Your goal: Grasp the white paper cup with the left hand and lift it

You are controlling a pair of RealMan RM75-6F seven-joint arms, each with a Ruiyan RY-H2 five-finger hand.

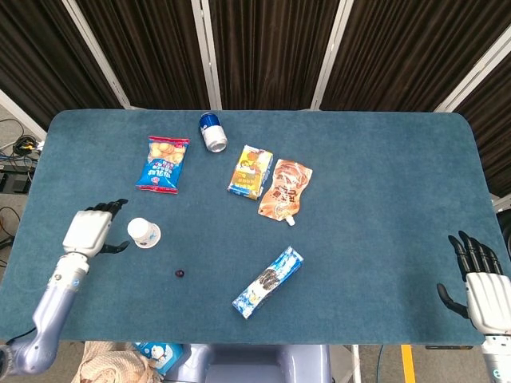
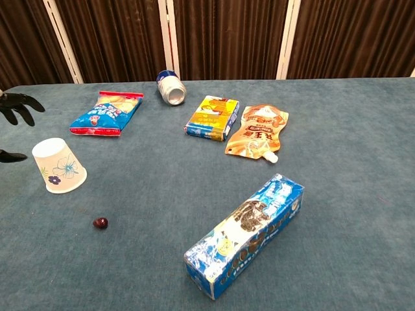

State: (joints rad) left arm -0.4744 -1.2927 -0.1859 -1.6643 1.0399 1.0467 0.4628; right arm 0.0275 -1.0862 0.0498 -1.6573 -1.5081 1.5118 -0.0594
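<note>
The white paper cup (image 1: 144,232) with a small flower print stands upside down on the blue table. My left hand (image 1: 93,229) hovers just left of it, fingers spread, thumb pointing at the cup, not touching it. Only its dark fingertips (image 2: 16,107) show at the left edge of the chest view. My right hand (image 1: 481,287) stays open at the table's right front corner, holding nothing.
A small dark berry (image 1: 180,274) lies just right of the cup. A blue cookie box (image 1: 268,281), an orange pouch (image 1: 284,190), a yellow snack pack (image 1: 250,171), a blue chip bag (image 1: 164,163) and a can (image 1: 212,132) are spread further right and back.
</note>
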